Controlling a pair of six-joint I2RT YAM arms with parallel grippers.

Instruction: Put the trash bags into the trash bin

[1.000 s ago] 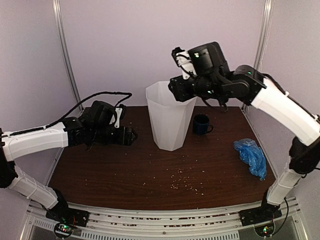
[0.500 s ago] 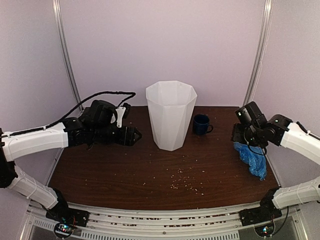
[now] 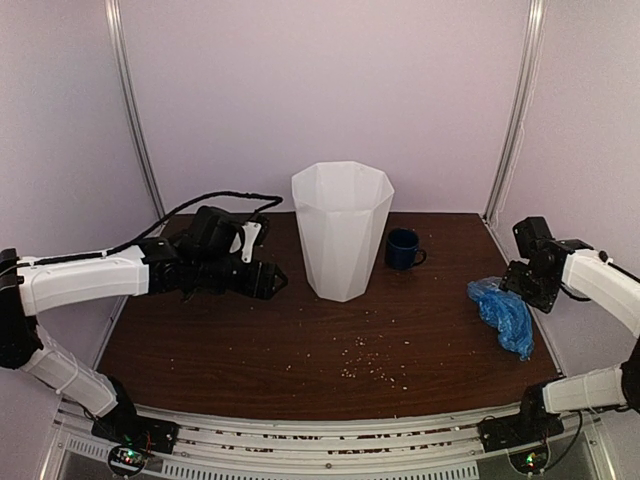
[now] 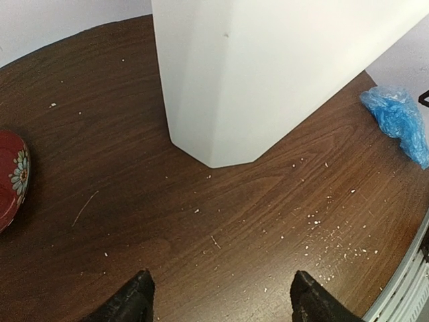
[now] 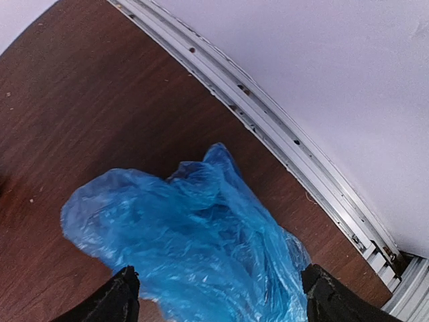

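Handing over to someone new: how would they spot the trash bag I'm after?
Start at the tall white trash bin in the middle of the table, then look past the dark blue mug to the right edge. The trash bag lies crumpled there: the only light-blue, glossy, wrinkled film.

The left wrist view cuts off the top of the trash bin, hiding its rim and inside, and its left edge halves a red bowl. Of the left gripper only two fingertips show. In the right wrist view the trash bag runs off the bottom edge between the tips of the right gripper; whether they touch it cannot be told.
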